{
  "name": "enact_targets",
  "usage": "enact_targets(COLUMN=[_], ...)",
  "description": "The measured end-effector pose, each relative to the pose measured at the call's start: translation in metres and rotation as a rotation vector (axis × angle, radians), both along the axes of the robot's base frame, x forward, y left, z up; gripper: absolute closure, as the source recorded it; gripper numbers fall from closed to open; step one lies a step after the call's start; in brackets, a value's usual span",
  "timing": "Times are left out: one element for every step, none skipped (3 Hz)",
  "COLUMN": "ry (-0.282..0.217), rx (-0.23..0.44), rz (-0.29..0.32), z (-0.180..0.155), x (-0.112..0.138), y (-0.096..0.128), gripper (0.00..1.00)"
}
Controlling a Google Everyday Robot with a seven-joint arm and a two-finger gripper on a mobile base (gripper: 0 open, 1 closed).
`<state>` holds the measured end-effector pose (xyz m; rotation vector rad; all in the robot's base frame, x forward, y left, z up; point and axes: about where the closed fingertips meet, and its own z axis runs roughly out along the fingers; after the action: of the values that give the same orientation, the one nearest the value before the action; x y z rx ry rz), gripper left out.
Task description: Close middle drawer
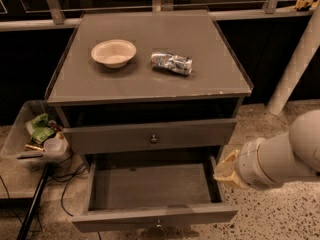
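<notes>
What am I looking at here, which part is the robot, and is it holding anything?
One camera looks down at a grey cabinet from the front. The white tube on the right is the robot's arm. Its tan hand sits beside the right wall of the middle drawer, which is pulled out and looks empty. I see nothing held. On the cabinet's top lie a pale bowl and a silver can on its side. A clear bin of rubbish stands on the floor at left.
</notes>
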<state>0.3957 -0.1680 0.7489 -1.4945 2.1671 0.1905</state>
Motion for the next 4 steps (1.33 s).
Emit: enact_targets(ry=[0.029,0.028,0.028,0.039], rx=[0.04,0.077,0.077,0.074], rz=[-0.043,-0.063,-0.063,-0.053], z=[-0.049,-0.089,-0.089,-0.095], x=[-0.004,-0.009,-0.009,-0.011], y=[0.005,0.004,0.004,0.007], gripper=[1.0,1.0,1.0,1.0])
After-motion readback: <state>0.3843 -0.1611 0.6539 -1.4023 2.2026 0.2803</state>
